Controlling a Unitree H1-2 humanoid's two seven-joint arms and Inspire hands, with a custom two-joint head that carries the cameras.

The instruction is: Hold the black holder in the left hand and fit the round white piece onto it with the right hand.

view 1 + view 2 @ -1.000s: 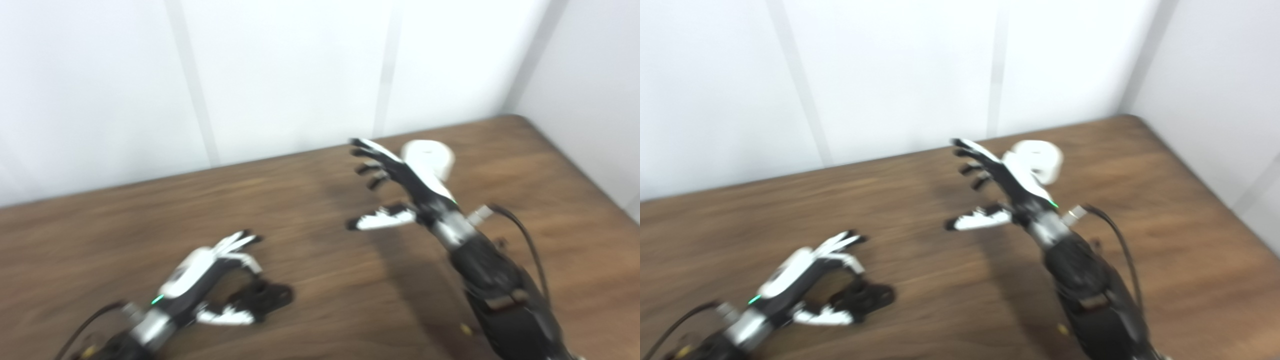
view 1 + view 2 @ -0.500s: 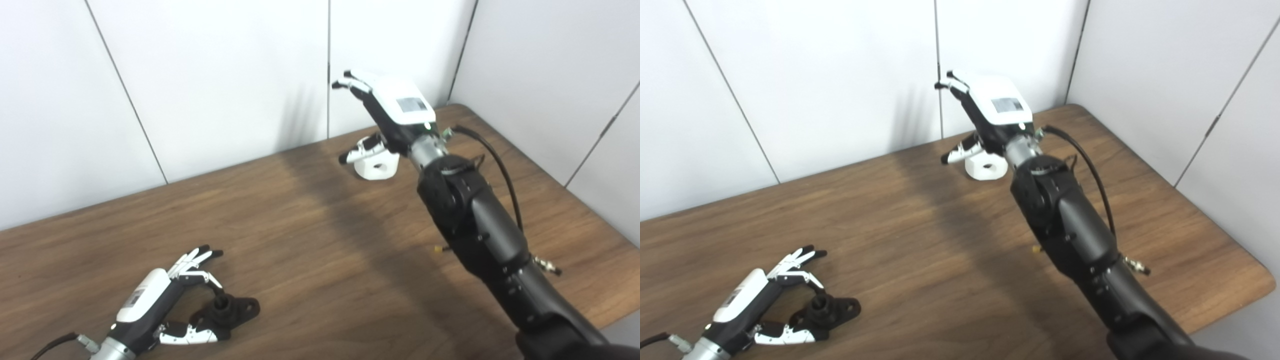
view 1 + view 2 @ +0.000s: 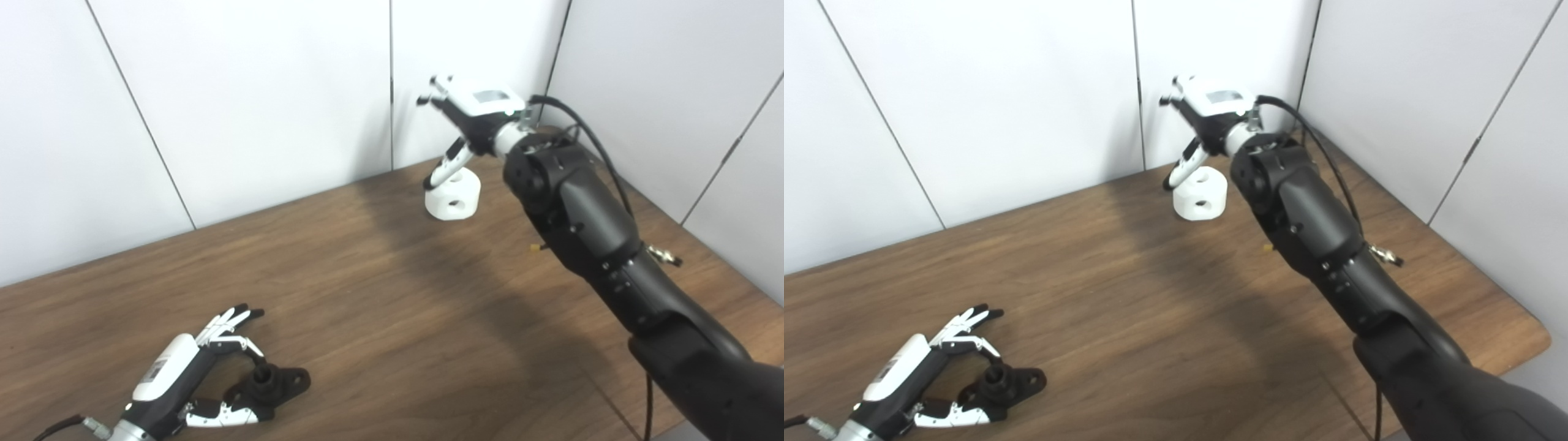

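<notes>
While the black holder [image 3: 269, 384] lies flat on the wooden tabletop [image 3: 380, 318] in the left eye view, the left hand [image 3: 184, 383] rests around it, thumb to one side and a bent finger to the other, the other fingers [image 3: 229, 318] stretched out; whether it is closed on the holder isn't clear. Far off near the wall, the round white piece [image 3: 453, 196] stands on the tabletop.

From the right eye view, the right hand [image 3: 1209, 116] hovers above the white piece [image 3: 1202, 195], fingers apart and holding nothing, its thumb [image 3: 1182, 168] pointing down beside the piece.
</notes>
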